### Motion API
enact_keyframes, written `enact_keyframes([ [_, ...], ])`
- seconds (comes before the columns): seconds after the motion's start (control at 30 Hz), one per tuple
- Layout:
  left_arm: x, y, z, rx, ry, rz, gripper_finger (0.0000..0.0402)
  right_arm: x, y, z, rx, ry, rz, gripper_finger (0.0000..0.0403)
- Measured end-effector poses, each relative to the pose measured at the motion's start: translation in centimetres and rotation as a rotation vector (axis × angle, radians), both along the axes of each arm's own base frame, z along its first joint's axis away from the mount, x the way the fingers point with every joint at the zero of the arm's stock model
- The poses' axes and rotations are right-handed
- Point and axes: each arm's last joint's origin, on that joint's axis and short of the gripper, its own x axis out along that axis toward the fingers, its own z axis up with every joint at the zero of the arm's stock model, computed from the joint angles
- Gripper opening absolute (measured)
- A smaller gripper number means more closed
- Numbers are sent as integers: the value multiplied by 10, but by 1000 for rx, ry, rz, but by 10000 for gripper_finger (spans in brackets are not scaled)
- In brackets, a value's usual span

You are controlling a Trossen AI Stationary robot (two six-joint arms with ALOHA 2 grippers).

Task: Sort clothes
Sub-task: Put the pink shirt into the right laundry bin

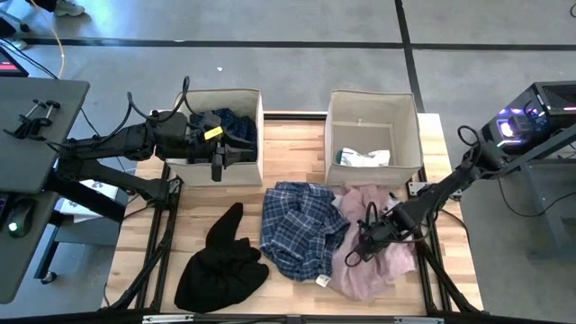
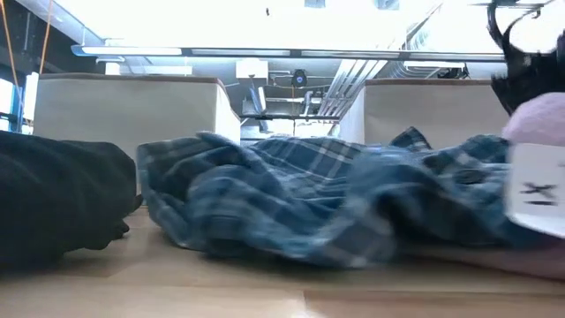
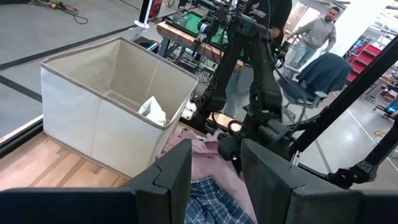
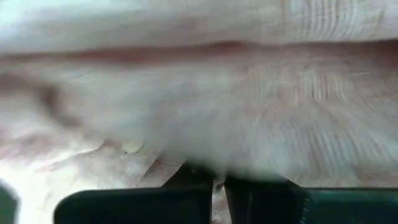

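Note:
The pale pink shirt [image 1: 378,247] lies crumpled on the table at the right. The blue-white plaid shirt [image 1: 301,229] lies beside it and partly over it, and the black garment [image 1: 220,261] lies at the near left. The dark navy patterned garment [image 1: 236,126] is in the left bin [image 1: 256,171]. White socks [image 1: 369,158] and a small teal piece [image 1: 342,157] are in the right bin [image 1: 409,135]. My right gripper [image 1: 362,238] is down on the pink shirt [image 4: 205,112] with its fingers close together. My left gripper [image 3: 214,177] is open and empty above the left bin's near right corner. My right gripper is shut on the pink shirt near its left edge, next to the plaid shirt. It holds at most a thin bit of cloth [image 4: 214,171] between its two fingers [image 4: 186,183]. It comes slanting down from the table's right. The shirt still lies slack on the table. One layer or several, I cannot tell.
The two beige bins stand side by side at the table's far edge. In the low view the plaid shirt [image 2: 335,199] and the black garment [image 2: 62,199] lie across the table's middle. People stand in the room beyond the table [image 3: 317,31].

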Motion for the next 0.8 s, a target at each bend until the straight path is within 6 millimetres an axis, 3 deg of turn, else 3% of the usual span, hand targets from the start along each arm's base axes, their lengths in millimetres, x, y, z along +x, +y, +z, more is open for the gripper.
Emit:
enact_keyframes([
  [0.37, 0, 0, 0, 1, 0, 0, 126, 27, 20, 57, -32, -271, 31, 2],
  [0.8, 0, 0, 0, 2, 0, -1, 126, 54, 23, 141, -99, -599, 127, 2],
])
